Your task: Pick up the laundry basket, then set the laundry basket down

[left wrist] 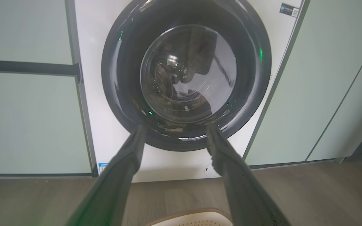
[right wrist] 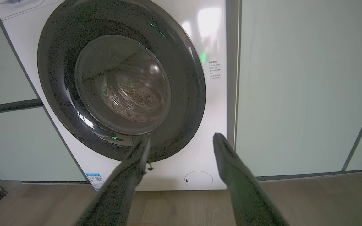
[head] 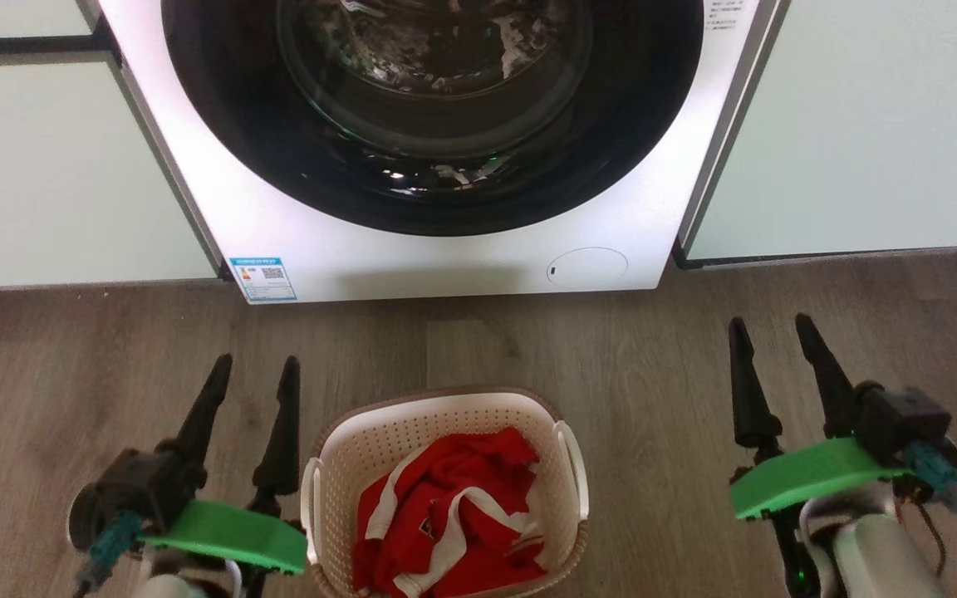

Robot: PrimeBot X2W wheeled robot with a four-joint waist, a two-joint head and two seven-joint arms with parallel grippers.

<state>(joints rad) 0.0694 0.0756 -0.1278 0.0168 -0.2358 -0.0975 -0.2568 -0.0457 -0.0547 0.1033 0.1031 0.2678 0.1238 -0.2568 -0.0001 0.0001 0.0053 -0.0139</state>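
The washing machine [head: 445, 257] fronts a strip of bare floor [head: 611, 349]. The laundry basket [head: 412, 423] sits on it, holding red clothes [head: 453, 507]. The left gripper [head: 254, 365] hangs just beside its left handle, the right gripper [head: 769, 324] well apart; both jaws are parted and empty.

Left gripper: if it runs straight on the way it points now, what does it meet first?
The left gripper would probably meet the washing machine door, near its lower rim, going by the left wrist view. The laundry basket lies below that line.

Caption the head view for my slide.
Open left tool and right tool flank the laundry basket before the washing machine.
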